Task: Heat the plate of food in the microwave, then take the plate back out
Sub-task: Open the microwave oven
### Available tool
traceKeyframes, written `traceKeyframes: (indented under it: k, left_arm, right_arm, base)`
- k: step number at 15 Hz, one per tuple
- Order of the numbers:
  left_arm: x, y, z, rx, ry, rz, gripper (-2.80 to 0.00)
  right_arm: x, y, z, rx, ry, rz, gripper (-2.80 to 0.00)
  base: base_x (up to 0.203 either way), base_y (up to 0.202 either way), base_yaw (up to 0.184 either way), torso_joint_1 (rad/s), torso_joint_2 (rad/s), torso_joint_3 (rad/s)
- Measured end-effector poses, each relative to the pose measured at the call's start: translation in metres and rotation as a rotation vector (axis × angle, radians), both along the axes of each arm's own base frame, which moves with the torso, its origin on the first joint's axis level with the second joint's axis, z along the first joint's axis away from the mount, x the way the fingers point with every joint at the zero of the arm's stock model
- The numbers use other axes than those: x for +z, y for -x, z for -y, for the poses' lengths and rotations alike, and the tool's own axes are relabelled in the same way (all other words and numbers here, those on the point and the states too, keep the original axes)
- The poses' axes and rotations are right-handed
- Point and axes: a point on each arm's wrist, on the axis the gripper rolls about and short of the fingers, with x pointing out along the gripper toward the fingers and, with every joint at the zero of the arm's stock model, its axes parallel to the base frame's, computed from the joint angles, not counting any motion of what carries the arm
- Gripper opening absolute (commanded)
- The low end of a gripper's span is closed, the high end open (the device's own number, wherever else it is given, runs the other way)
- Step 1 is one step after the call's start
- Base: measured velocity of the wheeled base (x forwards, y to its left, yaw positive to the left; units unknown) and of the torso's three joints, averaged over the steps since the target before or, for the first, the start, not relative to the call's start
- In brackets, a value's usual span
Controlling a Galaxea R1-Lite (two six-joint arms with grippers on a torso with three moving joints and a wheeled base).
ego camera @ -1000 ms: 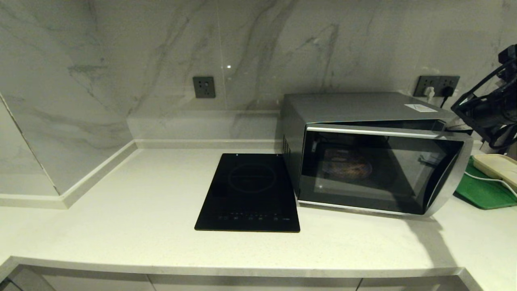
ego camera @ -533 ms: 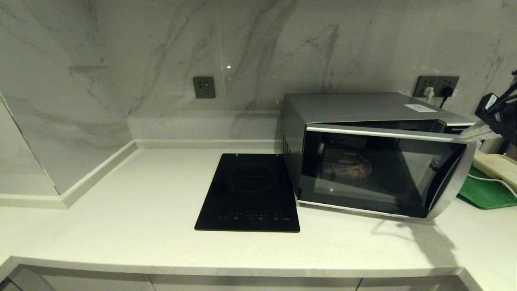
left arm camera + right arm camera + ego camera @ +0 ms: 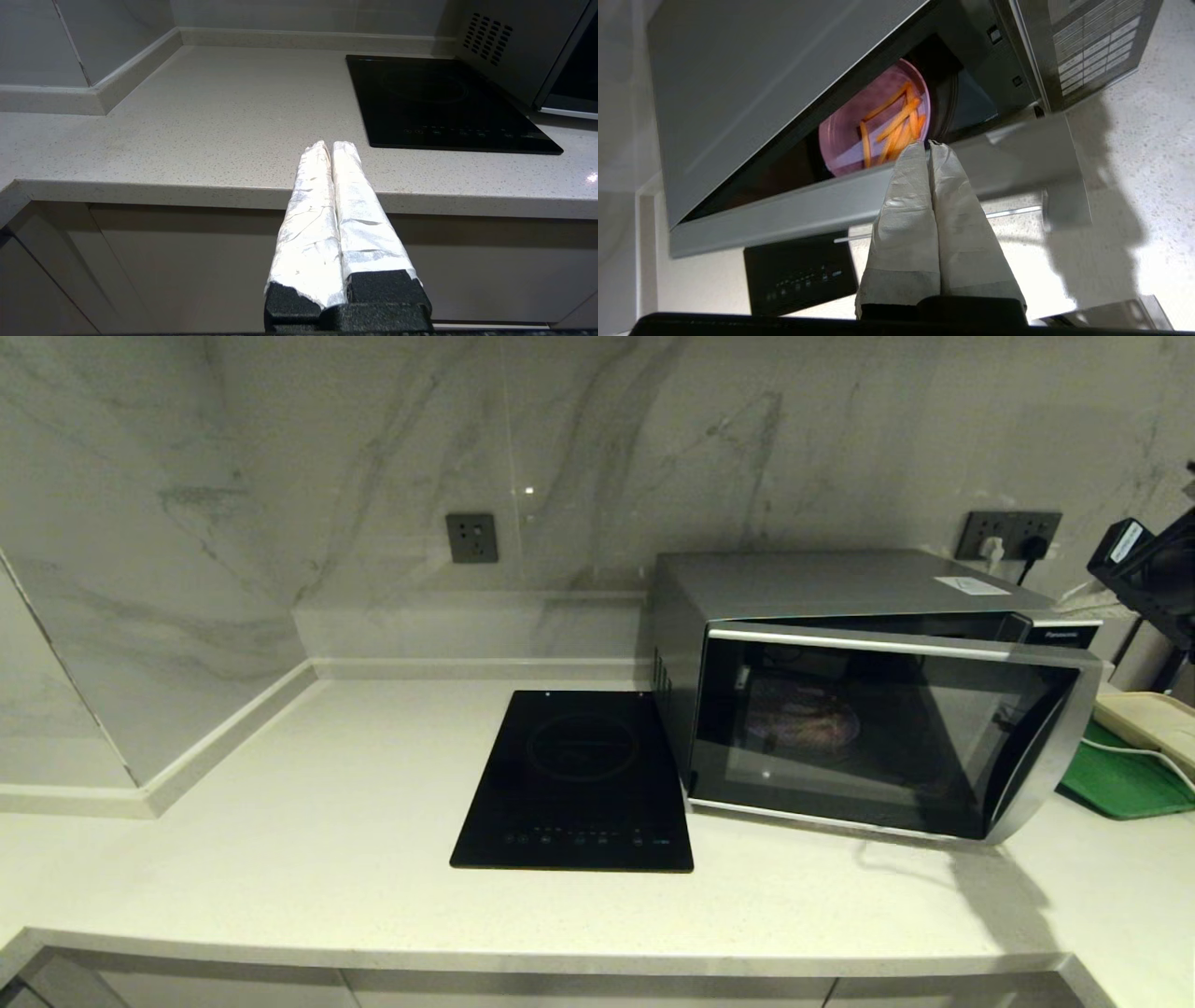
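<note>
Head view: we see the microwave (image 3: 868,691) on the pale speckled surface (image 3: 280,859), its door (image 3: 887,737) ajar, swung out a little on the handle side so a gap shows along the top. Through the dark glass we make out the plate of food (image 3: 801,721) inside, dim. A black induction cooktop (image 3: 577,782) lies flat just beside the microwave on its left. To the right of the microwave, a green tray (image 3: 1120,784) with a beige tray (image 3: 1153,719) on it and a white cable across. Two wall sockets: one (image 3: 470,537) above the cooktop, one (image 3: 1013,534) behind the microwave with plugs in it. The right arm (image 3: 1148,569) shows as dark hardware at the right edge, above the trays; its pale pincer is partly visible by the microwave's right side.

Left wrist view: left pincer (image 3: 332,145) is closed, wrapped fingers pressed together, nothing held. It hangs off the front edge of the surface, above the cabinet fronts (image 3: 187,261), well apart from the cooktop and microwave corner.

Right wrist view: right pincer (image 3: 928,145) is closed tight, empty, tips just at the door's silver edge; we can't tell if they touch. Through the gap we see the lavender plate of food with orange sticks, inside the microwave. The button panel (image 3: 1094,44) is visible too.
</note>
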Motion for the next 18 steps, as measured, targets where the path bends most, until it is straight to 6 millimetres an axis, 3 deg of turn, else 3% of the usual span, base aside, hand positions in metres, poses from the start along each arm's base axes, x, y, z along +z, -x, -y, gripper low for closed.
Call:
traceKeyframes:
  k: [9, 18]
  left_arm:
    - [0.000, 0.000, 0.000, 0.001, 0.000, 0.000, -2.80]
    - [0.000, 0.000, 0.000, 0.001, 0.000, 0.000, -2.80]
  right_arm:
    - [-0.017, -0.039, 0.010, 0.012, 0.032, 0.030, -2.80]
    - [-0.039, -0.049, 0.012, 0.023, 0.025, -0.057, -2.80]
  base:
    - [0.000, 0.000, 0.000, 0.000, 0.00, 0.000]
    - [0.000, 0.000, 0.000, 0.000, 0.00, 0.000]
